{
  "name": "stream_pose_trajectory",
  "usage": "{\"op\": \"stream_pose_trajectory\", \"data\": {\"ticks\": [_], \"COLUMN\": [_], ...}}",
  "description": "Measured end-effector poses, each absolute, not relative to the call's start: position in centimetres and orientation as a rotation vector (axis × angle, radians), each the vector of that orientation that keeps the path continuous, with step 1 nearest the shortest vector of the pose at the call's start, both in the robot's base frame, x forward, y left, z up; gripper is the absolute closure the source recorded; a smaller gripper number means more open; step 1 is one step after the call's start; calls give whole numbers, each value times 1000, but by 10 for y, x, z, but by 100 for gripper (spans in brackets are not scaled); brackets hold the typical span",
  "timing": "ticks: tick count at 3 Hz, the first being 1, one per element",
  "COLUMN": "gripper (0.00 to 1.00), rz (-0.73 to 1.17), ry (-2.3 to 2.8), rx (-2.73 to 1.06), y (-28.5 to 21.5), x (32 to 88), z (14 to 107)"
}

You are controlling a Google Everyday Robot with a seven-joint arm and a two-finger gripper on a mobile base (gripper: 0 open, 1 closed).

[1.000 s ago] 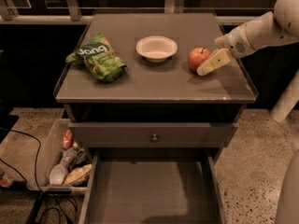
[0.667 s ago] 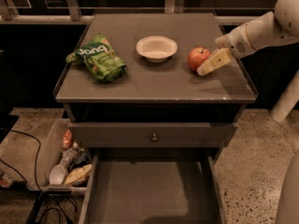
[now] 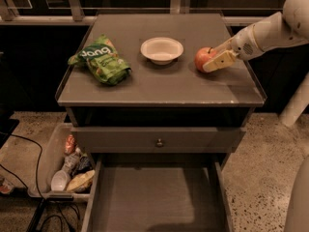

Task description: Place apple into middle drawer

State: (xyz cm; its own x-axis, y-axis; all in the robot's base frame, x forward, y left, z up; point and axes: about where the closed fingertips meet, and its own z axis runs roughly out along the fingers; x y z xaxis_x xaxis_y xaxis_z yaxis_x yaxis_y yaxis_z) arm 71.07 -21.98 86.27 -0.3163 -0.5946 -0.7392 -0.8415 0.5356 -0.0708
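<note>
Vs a sec ago, almost nothing shifts: the gripper [image 3: 218,60] still sits at the apple [image 3: 203,57], and the apple, bowl and bag keep their spots.

The gripper comes in from 3 o'clock on a cream arm and touches the apple's right side. Can't tell whether it's clamped on yet or just alongside. The apple rests on the cabinet top [image 3: 164,88], right half, at 3 o'clock of the bowl [image 3: 161,50], near but apart. The bag [image 3: 101,64] lies well off at the bowl's 9 o'clock. Under the top is a shut front w/ knob [image 3: 157,139]. Below that, at 6 o'clock, the drawer [image 3: 154,202] stands pulled out, grey floor showing.

Step in hand, as I read it, is securing the grasp.
- Grip across the apple's widest part. It's round and smooth, so an off-centre pinch prob. squirts it toward the bowl.
- Confirm a firm hold before any lift.
- Lift straight up to clear the top's raised rim, then carry toward 6 o'clock past the front edge.
- Come down w/o clipping the knob front, and let go low over the drawer floor so the apple doesn't bounce or roll.
</note>
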Motion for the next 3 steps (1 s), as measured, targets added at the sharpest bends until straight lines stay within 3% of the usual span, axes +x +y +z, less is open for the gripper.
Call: {"op": "stream_pose_trajectory", "data": {"ticks": [2,3], "gripper": [88,100], "rz": [427,409], "ry": [2037,2021], "rx": [-1160,-1165], "y": [-220,-216], "x": [711,713], "z": [863,868]}}
